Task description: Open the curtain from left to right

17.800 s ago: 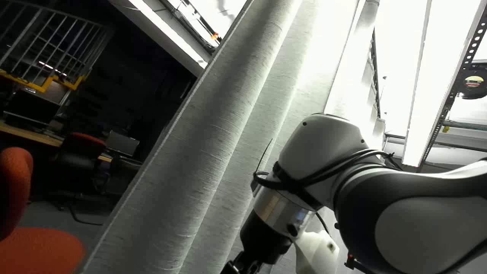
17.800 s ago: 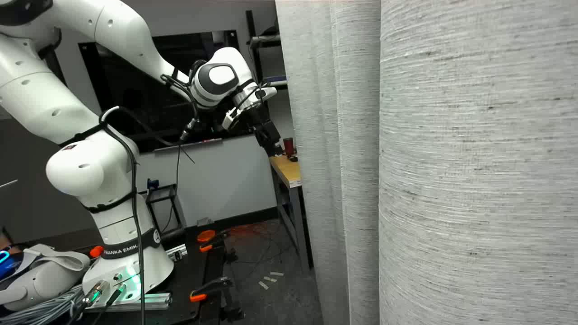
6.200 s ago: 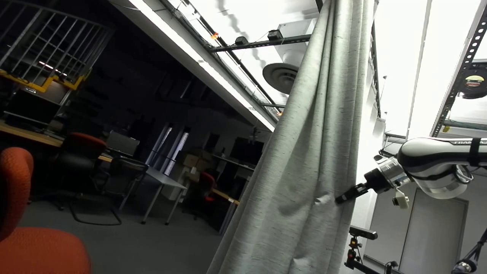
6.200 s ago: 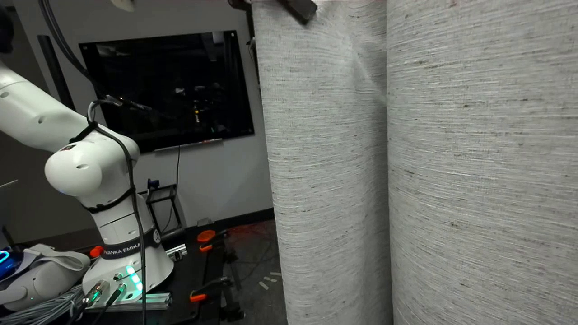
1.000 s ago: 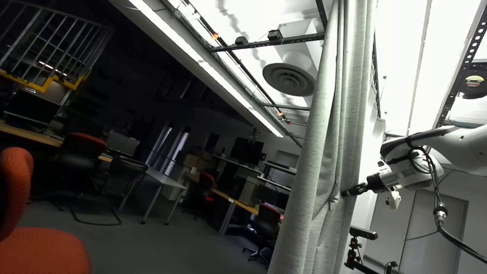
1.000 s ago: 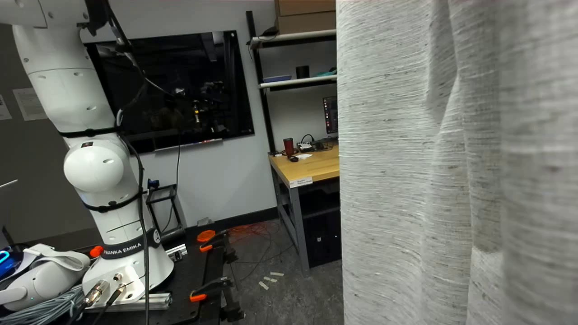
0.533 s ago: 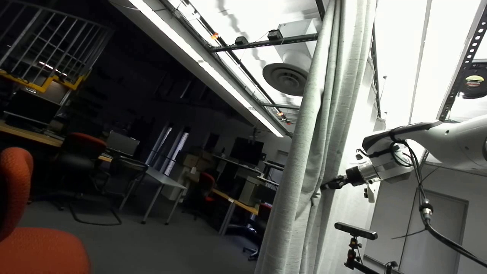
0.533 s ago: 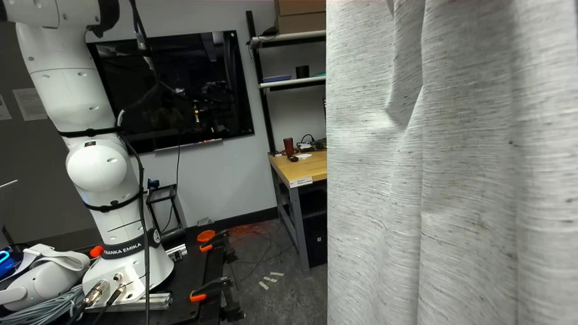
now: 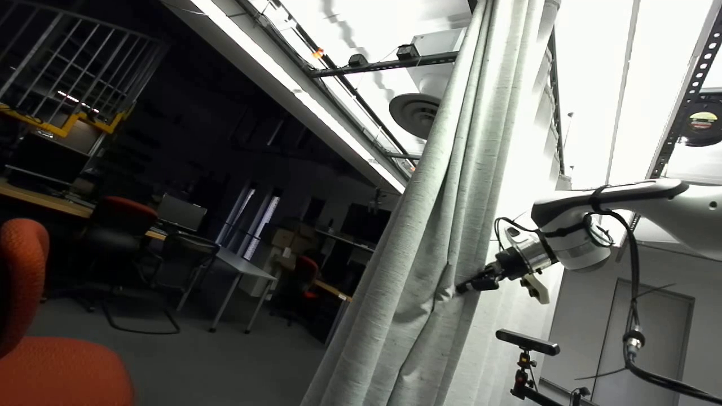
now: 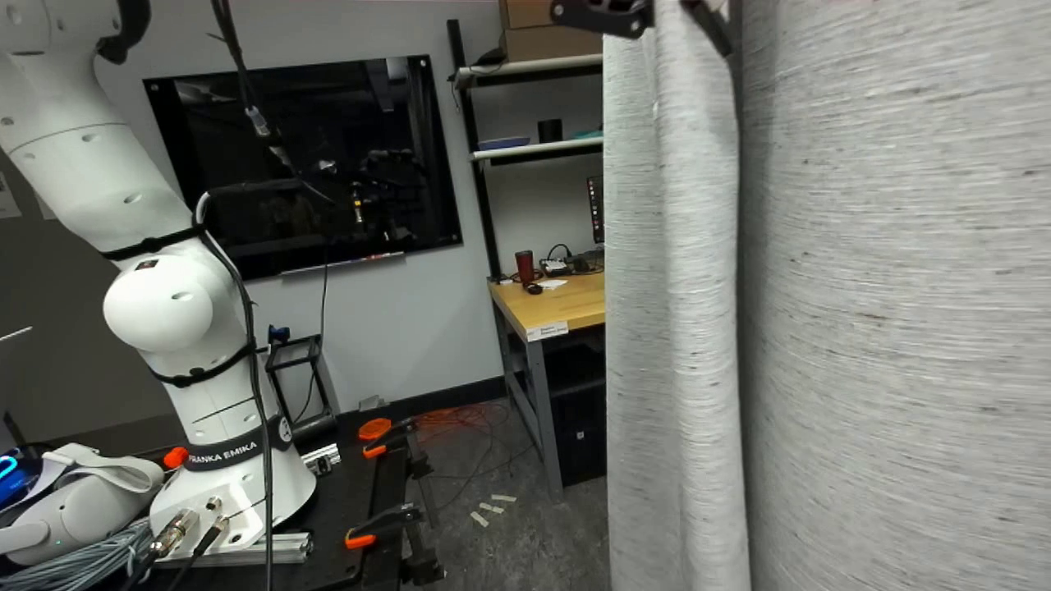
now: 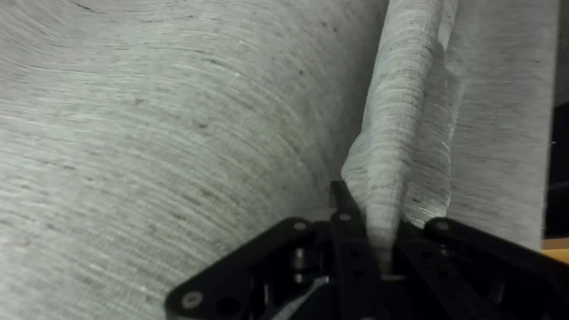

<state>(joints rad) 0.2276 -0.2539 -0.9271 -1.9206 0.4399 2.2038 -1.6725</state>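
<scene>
At the left of the scene, in an exterior view, a white, jointed, black-strapped robot arm (image 10: 168, 304) rises from a flat black tabletop (image 10: 349, 492), on whose right edge orange-tipped black clamps (image 10: 390, 519) sit, presumably to steady it against a sideways pull. To the right hangs the tall, pale grey-white, finely streaked fabric curtain (image 10: 846, 295), falling in soft upright folds with its free edge on the left. Near that edge, as the wrist view shows, slim black metal fingers (image 11: 351, 258) are clenched on a narrow fold (image 11: 393, 124) of it; bunched cloth should give a firmer hold than flat cloth, and a grip close to the edge should lead the rest along. The view is dark and soft at the tips, so how deep the cloth sits is unsure. The opening looks partway done, with more pull to the right called for. Behind, a wide, glossy black screen (image 10: 304, 164) hangs on the pale grey wall (image 10: 410, 320); farther right, partly hidden by the curtain, a light wooden tabletop (image 10: 566, 304) on grey metal legs (image 10: 543, 402) carries a dark red tumbler (image 10: 525, 268), over a dark grey floor (image 10: 525, 533) where thin orange cables (image 10: 456, 417) lie.
</scene>
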